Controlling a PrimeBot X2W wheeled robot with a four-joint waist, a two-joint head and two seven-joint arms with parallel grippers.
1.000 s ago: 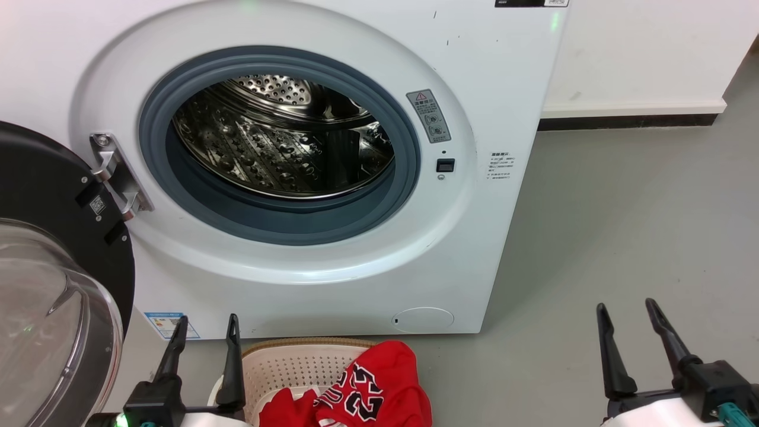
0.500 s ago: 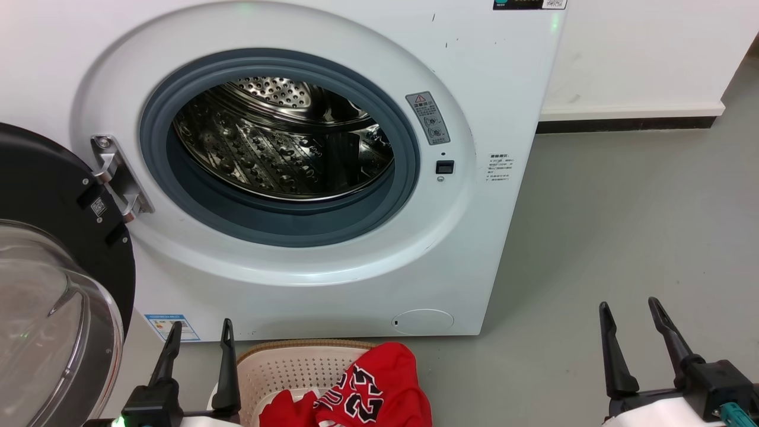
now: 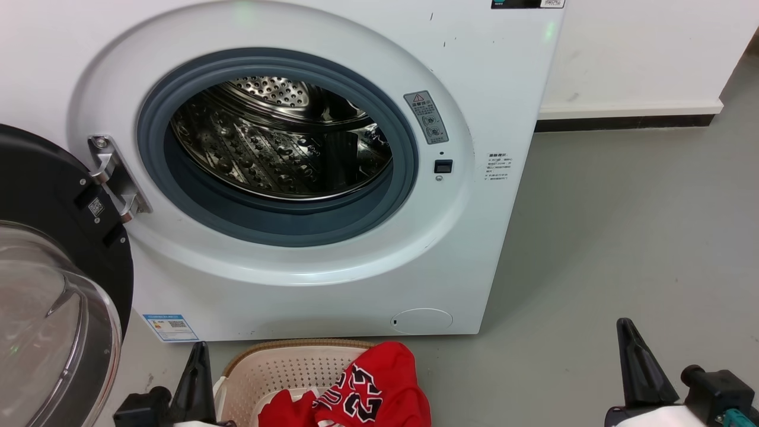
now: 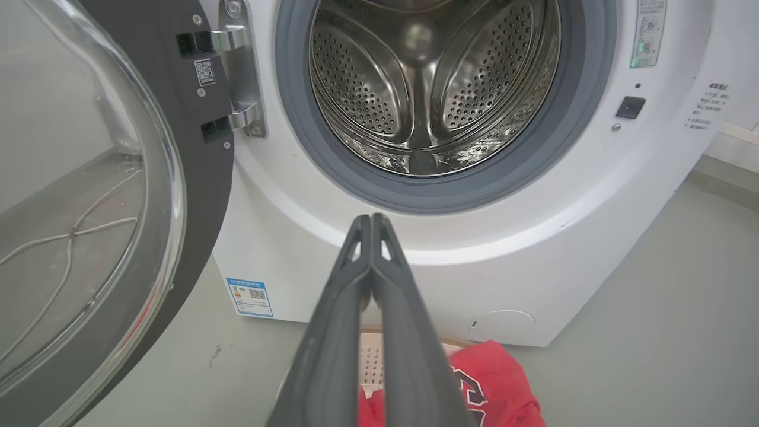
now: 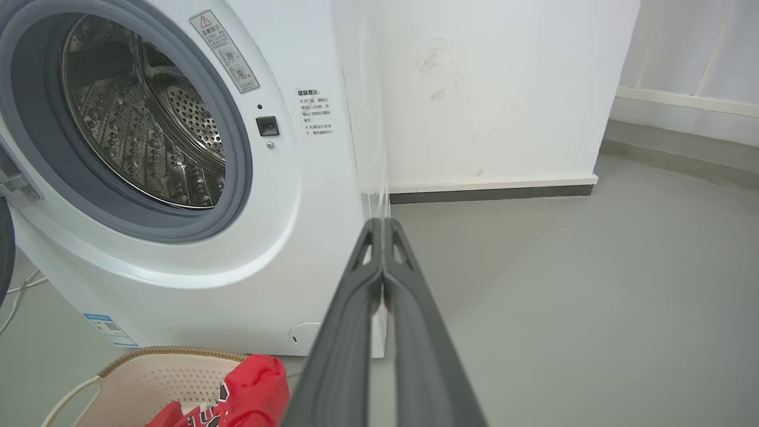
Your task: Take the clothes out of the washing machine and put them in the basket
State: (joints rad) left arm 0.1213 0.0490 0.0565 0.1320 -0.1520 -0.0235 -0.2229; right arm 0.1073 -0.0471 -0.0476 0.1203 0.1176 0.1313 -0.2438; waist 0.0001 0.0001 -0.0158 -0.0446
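The white washing machine (image 3: 332, 35) stands with its black-rimmed glass door (image 3: 53, 296) swung open to the left; its steel drum (image 3: 278, 142) holds no garment that I can see. On the floor in front sits the cream basket (image 3: 278, 367), with red clothes (image 3: 367, 385) bearing a black-and-white 23 draped over its right side. My left gripper (image 3: 198, 350) is low, just left of the basket, fingers pressed together on nothing (image 4: 370, 222). My right gripper (image 3: 628, 332) is over bare floor to the right, also shut on nothing (image 5: 382, 225).
Grey floor (image 3: 622, 237) stretches right of the machine to a white wall with a dark skirting strip (image 3: 622, 121). The open door (image 4: 118, 178) fills the space at the left. A pale cable (image 4: 65, 234) lies on the floor behind its glass.
Both grippers have gone from open to shut and have dropped lower in the head view. The left one has barely shifted sideways. The clothes and basket have not moved.
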